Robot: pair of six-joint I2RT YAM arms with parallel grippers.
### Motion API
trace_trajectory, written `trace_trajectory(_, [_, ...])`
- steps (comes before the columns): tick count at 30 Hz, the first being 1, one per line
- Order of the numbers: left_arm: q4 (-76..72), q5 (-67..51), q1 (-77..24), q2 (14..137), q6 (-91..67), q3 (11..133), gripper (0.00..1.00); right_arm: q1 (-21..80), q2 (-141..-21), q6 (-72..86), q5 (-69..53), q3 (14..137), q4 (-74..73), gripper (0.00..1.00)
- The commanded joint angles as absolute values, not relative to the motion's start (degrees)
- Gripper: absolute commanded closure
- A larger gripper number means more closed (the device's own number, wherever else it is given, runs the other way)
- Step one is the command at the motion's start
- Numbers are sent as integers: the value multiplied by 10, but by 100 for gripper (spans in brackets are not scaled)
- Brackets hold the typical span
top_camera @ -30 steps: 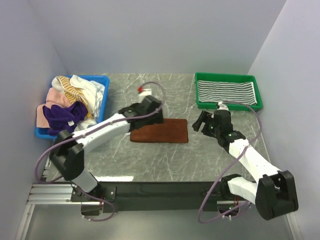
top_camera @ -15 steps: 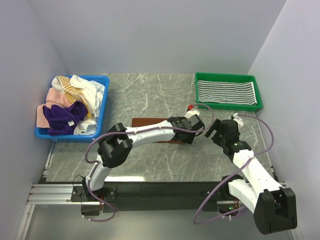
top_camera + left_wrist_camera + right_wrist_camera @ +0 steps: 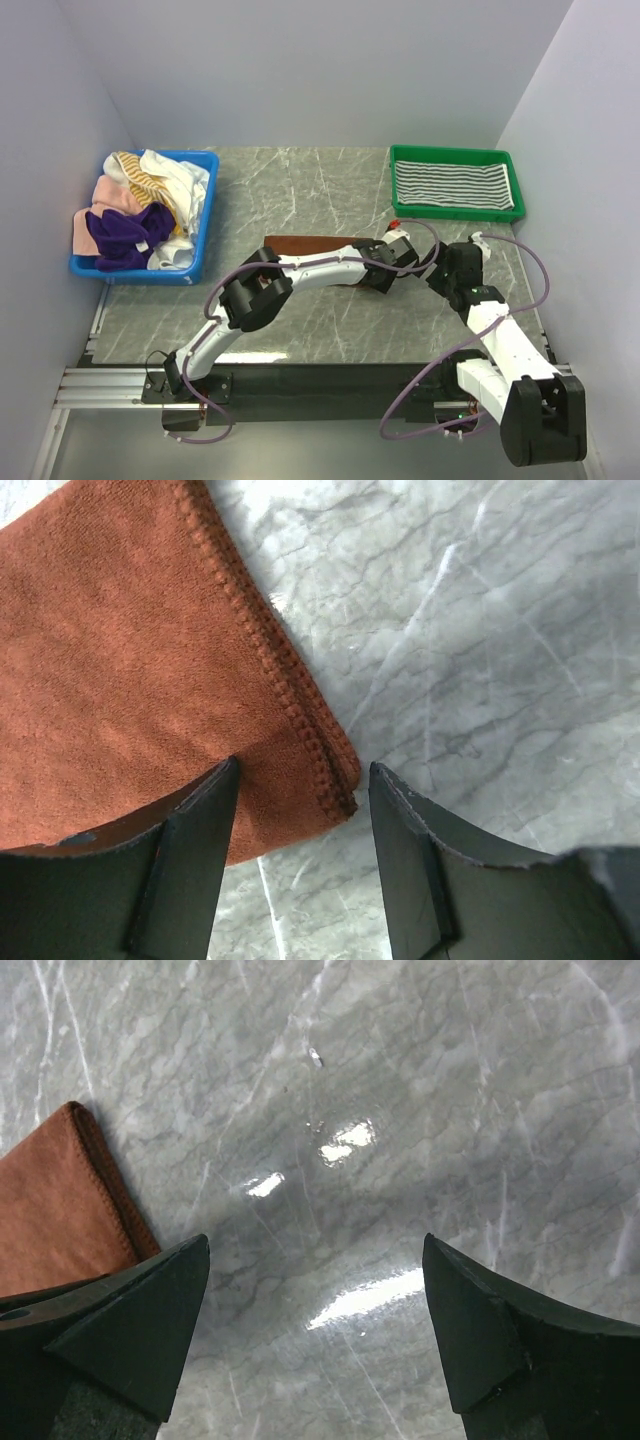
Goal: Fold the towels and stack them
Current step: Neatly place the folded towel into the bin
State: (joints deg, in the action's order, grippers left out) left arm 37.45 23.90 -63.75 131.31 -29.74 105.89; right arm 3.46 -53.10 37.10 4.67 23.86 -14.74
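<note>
A brown towel (image 3: 300,244) lies folded flat on the marble table (image 3: 300,190), partly under my left arm. In the left wrist view its stitched near right corner (image 3: 335,780) sits between the jaws of my left gripper (image 3: 303,763), which is open and partly narrowed. One finger (image 3: 190,860) overlaps the cloth and the other stands on bare marble. My right gripper (image 3: 316,1239) is wide open over bare marble just right of that corner, holding nothing. A grey-white striped towel (image 3: 450,185) lies flat in the green tray (image 3: 455,213). Several crumpled towels (image 3: 135,205) fill the blue bin (image 3: 205,230).
Both grippers (image 3: 378,275) (image 3: 432,262) are close together at the table's right middle. The green tray stands at the back right and the blue bin at the left edge. White walls close in both sides and the back.
My left arm has swung from the towel's far left side across to its near right corner, and its jaws have narrowed. My right gripper has shifted a little to the right.
</note>
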Motion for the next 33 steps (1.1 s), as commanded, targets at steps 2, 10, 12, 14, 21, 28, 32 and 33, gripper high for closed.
trace_trajectory(2, [370, 253, -647, 1331, -289, 1076, 40, 27, -536, 376, 25, 232, -108, 7])
trace_trajectory(10, [361, 272, -647, 1319, -312, 1022, 88, 27, -577, 386, -66, 227, -59, 8])
trace_trajectory(12, [355, 277, -645, 1301, -314, 1007, 96, 27, -596, 390, -86, 232, -44, 8])
trace_trajectory(14, [338, 272, -639, 1273, -316, 994, 99, 27, -612, 405, -129, 237, -20, 8])
trace_trajectory(21, [289, 222, -614, 1193, -328, 930, 99, 27, -738, 512, -305, 238, 140, 8])
trace_trajectory(28, [286, 209, -614, 1180, -337, 923, 99, 47, -864, 580, -357, 258, 230, 7])
trace_trajectory(32, [281, 206, -614, 1169, -339, 924, 99, 69, -918, 617, -364, 255, 292, 8])
trace_trajectory(33, [280, 204, -614, 1167, -342, 920, 99, 76, -938, 620, -363, 259, 299, 8])
